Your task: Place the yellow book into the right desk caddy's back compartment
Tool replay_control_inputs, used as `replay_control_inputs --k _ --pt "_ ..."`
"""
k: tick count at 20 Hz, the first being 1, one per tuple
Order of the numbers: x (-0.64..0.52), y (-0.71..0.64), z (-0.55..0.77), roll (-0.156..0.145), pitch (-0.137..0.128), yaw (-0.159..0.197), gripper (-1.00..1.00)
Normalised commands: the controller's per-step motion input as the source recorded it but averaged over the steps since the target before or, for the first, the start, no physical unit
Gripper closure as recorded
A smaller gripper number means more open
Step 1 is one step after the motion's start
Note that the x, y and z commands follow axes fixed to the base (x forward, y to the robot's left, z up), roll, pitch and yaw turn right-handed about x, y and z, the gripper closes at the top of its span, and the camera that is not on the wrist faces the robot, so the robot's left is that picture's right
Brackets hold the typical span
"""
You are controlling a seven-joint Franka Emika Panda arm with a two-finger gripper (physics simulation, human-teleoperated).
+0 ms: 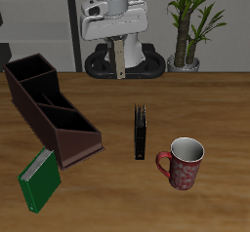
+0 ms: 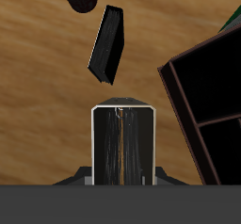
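My claw (image 1: 118,47) is pinching the small thin book with the dull tan-yellow cover (image 1: 120,65) by its upper end. The book hangs upright in the air over the back of the wooden table (image 1: 210,109), well apart from the long dark brown-maroon desk caddy (image 1: 51,107). It looks light and stiff, with a smooth cover that could pivot in a narrow pinch. I cannot tell how deep the hold goes, as the book hides my pads in the wrist view.
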Motion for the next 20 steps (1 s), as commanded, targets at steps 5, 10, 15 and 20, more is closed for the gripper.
replay_control_inputs --k 5,10,15,20 --pt "0.02 -0.44 0.17 -0.051 -0.037 0.093 1.0" --pt "0.01 -0.34 0.04 -0.027 -0.022 0.139 1.0" --pt "0.02 -0.4 0.09 -0.048 -0.014 0.094 1.0" --pt "0.09 -0.31 0.1 -0.03 -0.02 0.11 1.0"
